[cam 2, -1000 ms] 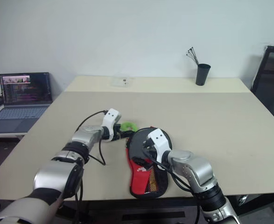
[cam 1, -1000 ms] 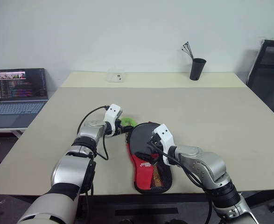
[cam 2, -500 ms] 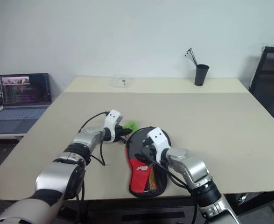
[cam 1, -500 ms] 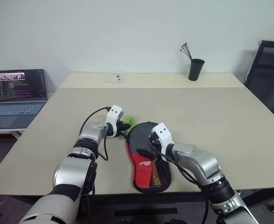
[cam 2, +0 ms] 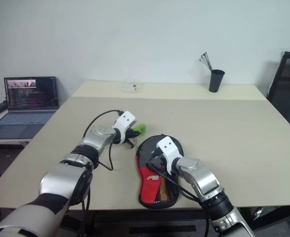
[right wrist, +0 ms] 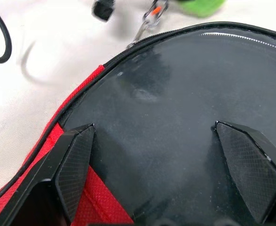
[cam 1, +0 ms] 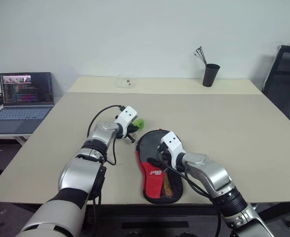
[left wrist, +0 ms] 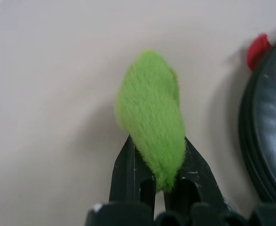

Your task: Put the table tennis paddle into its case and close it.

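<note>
Case (cam 1: 157, 170) lies flat near the front edge of the table (cam 1: 224, 123), round end away from the robot, red panel and mesh toward it; the paddle can't be made out separately, so presumably it's already inside, though the pictures don't confirm that. Left gripper (left wrist: 159, 181) is now pinched tight on the fuzzy green tag (left wrist: 152, 122), which hangs off the zip pull at the case's round end. A second ago those fingers were apart, reaching toward the tag just left of the case; half a second ago they had already closed on it, and since then the left hand has carried the tag a little up and away from the robot, along the case's left rim. Right gripper (right wrist: 166, 160) sits over the black face of the case with its fingers (right wrist: 74, 160) spread wide, holding nothing, hovering or lightly pressing, can't tell which; it has eased slightly forward over the case. Reading: insertion looks done and zip closing is just starting, left pulling the tag, right placed to steady the pouch. Zip slider with an orange bit (right wrist: 152, 14) sits at the rim, track looks closed beside it; how much is still unzipped is not clear. Laptop (cam 1: 23, 96) and black cup (cam 1: 210, 75) are well apart, irrelevant.
</note>
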`<state>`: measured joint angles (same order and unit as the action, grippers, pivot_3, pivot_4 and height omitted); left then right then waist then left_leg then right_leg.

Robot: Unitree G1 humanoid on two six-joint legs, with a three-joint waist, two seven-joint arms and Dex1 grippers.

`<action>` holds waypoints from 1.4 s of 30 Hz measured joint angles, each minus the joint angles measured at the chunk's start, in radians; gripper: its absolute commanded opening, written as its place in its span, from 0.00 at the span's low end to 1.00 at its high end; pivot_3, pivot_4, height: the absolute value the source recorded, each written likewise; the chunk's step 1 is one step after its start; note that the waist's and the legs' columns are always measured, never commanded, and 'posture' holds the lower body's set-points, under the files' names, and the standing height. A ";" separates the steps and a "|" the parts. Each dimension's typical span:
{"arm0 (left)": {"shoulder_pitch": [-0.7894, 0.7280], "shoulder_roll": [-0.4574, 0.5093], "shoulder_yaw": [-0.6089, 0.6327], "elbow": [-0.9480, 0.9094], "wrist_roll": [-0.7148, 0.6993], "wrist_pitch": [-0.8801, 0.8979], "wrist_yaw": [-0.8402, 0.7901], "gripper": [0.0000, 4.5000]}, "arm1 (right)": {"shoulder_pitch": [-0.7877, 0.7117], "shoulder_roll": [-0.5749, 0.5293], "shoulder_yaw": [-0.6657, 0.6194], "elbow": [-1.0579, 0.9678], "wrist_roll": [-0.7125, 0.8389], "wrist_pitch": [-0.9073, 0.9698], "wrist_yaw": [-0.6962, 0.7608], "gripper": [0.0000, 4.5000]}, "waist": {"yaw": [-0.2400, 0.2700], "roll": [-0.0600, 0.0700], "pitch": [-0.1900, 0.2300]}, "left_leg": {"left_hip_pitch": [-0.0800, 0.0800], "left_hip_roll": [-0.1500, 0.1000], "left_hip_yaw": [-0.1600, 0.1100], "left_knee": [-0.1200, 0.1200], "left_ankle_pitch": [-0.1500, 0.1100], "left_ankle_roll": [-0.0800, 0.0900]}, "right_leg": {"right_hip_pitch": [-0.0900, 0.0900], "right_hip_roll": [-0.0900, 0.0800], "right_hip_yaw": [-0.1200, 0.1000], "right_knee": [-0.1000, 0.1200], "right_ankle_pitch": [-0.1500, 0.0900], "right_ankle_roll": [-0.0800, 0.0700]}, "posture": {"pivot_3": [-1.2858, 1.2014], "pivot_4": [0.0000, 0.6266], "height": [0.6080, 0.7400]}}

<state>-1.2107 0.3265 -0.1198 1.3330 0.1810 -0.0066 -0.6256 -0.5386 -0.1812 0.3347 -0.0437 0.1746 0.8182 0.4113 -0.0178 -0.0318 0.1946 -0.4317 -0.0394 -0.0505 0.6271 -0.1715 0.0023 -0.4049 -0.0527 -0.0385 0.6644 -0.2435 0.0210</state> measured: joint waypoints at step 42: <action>-0.137 -0.369 -0.276 0.080 0.405 -0.440 0.238 0.01 | 0.128 0.029 0.000 -0.162 -0.045 0.062 -0.069 1.00 | 0.016 -0.001 -0.001 | -0.001 0.000 0.000 0.000 0.000 0.000 | 0.000 -0.001 -0.001 -0.002 -0.001 0.001 | 0.52 0.24 1.00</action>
<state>-1.3475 -0.0430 -0.3960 1.4125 0.5864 -0.4461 -0.3871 -0.4104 -0.1517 0.3344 -0.2052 0.1293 0.8802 0.3425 -0.0019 -0.0327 0.1936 -0.4323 -0.0396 -0.0502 0.6266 -0.1717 0.0023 -0.4045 -0.0533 -0.0393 0.6627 -0.2440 0.0224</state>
